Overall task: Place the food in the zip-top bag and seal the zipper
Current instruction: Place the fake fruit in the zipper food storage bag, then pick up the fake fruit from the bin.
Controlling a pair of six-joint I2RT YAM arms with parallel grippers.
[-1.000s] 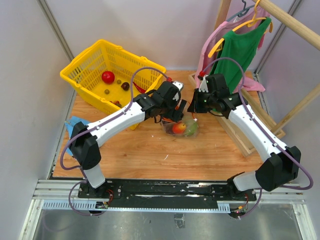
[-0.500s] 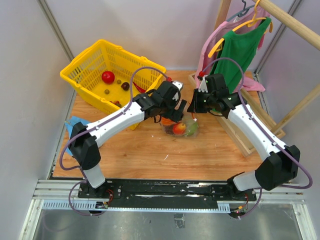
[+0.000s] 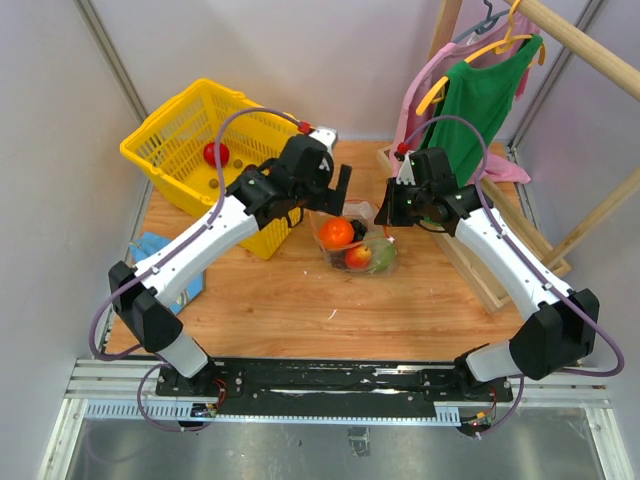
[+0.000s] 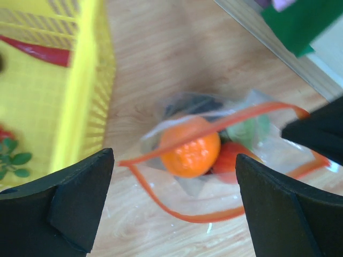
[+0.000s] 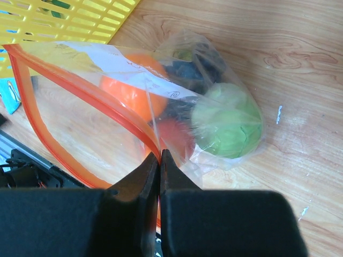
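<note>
Pinching the zipper [image 5: 80,91] of the zip-top bag [image 5: 123,67] with my right gripper [image 5: 159,158], closed on the red-orange strip, I hold my left gripper [image 3: 338,195] wide open and empty above it. Inside sit the orange [image 3: 337,233], green ball [image 5: 228,120], red fruit [image 5: 174,136] and dark grapes [image 5: 193,72], mid-frame on the pale wooden desk [image 3: 300,300]. Yellow basket [image 3: 190,140] at upper left, green garment [image 3: 480,100] on a hanger upper right, plain grey walls [image 3: 300,60] behind
</note>
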